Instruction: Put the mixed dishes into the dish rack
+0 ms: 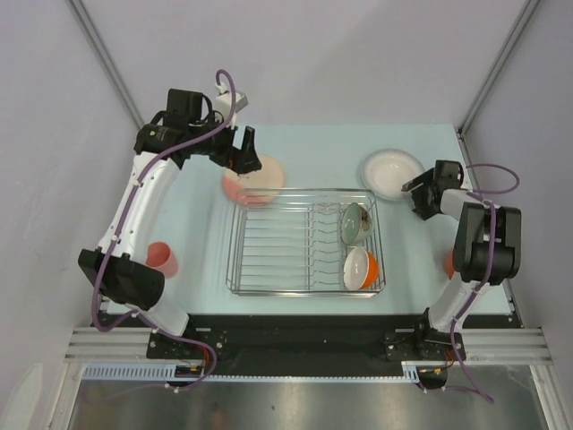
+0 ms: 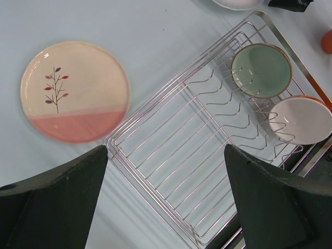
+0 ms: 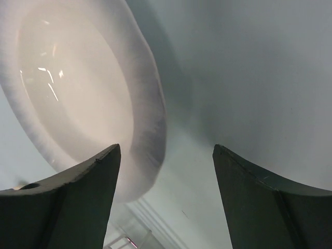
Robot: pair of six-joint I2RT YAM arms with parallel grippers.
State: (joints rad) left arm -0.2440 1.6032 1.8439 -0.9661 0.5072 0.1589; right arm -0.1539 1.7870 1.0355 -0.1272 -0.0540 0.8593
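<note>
Table (image 1: 313,152): pale blue surface, seen from above; everything stands on it.
Dish rack (image 1: 273,246): chrome wire basket at the centre. Two bowls are loaded at its right end, and the left tines are free, which suits a plate.
Cream plate (image 2: 75,91): flat on the table at 11 o'clock from the rack, just beside its corner. The pink segment and twig motif face up. It is not yet loaded.
Shallow white bowl (image 1: 391,172): on the table at 1 o'clock from the rack, upright and grey-rimmed.
Left gripper (image 2: 166,153): jaws spread wide with nothing between them. It hangs above the rack's 11 o'clock corner and the plate, probably lining up for the plate.
Right gripper (image 3: 166,150): jaws apart and empty, low at the shallow bowl's edge as if to pinch its rim. Contact cannot be told.
Orange-outside bowl (image 1: 360,268): in the rack at 4 o'clock, tipped on edge and propped by tines.
Green glass bowl (image 1: 355,222): in the rack at 2 o'clock, also on edge between tines so it drains.
Salmon-pink tumbler (image 1: 162,258): on the table at 9 o'clock, well apart from the rack.
Orange mug (image 1: 449,264): at 3 o'clock, mostly hidden behind the right arm.
</note>
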